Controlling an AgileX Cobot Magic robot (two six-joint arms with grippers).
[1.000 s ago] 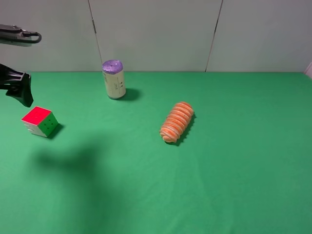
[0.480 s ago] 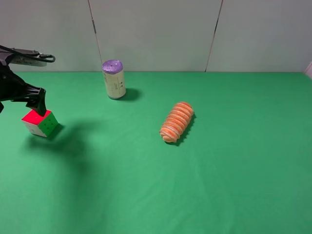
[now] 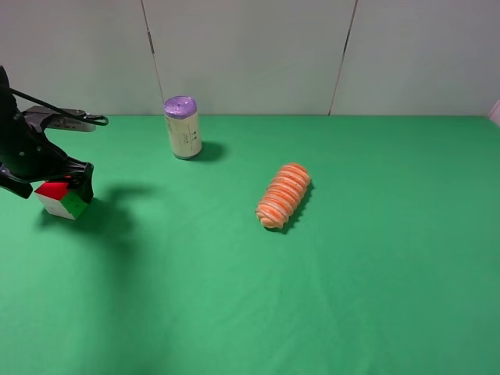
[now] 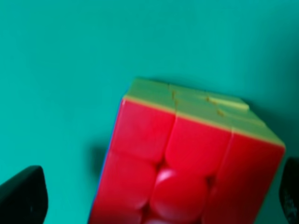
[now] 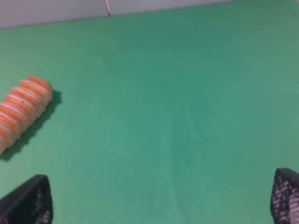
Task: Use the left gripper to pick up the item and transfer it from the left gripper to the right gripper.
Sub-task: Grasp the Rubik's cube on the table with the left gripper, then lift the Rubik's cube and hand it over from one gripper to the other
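Your left gripper [image 3: 48,187] is down at the far left of the table [image 3: 351,297], directly over the cube [image 3: 64,203], with its black arm [image 3: 23,152] and a thin cable [image 3: 58,107] rising behind it. The cube sits on the table with a corner turned toward the high camera. Its red face is up, and a green and a white face show on the sides below it. Through the left wrist camera you look down on that red face at close range, slightly blurred, with a yellow-green face along one edge. The fingers [image 4: 23,198] show there only as dark tips, one on each side of the cube. They stand apart, not clamped: green table is visible between one tip and the cube's side. The other tip is close by the cube's far side, and you cannot tell whether it touches. Your right gripper [image 5: 155,200] shows only in its own wrist camera, where its fingers [image 5: 25,203] are spread wide with bare green table between them. The orange ribbed roll [image 3: 283,195] lies near the middle of the table, well apart from the cube. The purple-topped can [image 3: 182,127] stands upright near the back edge.
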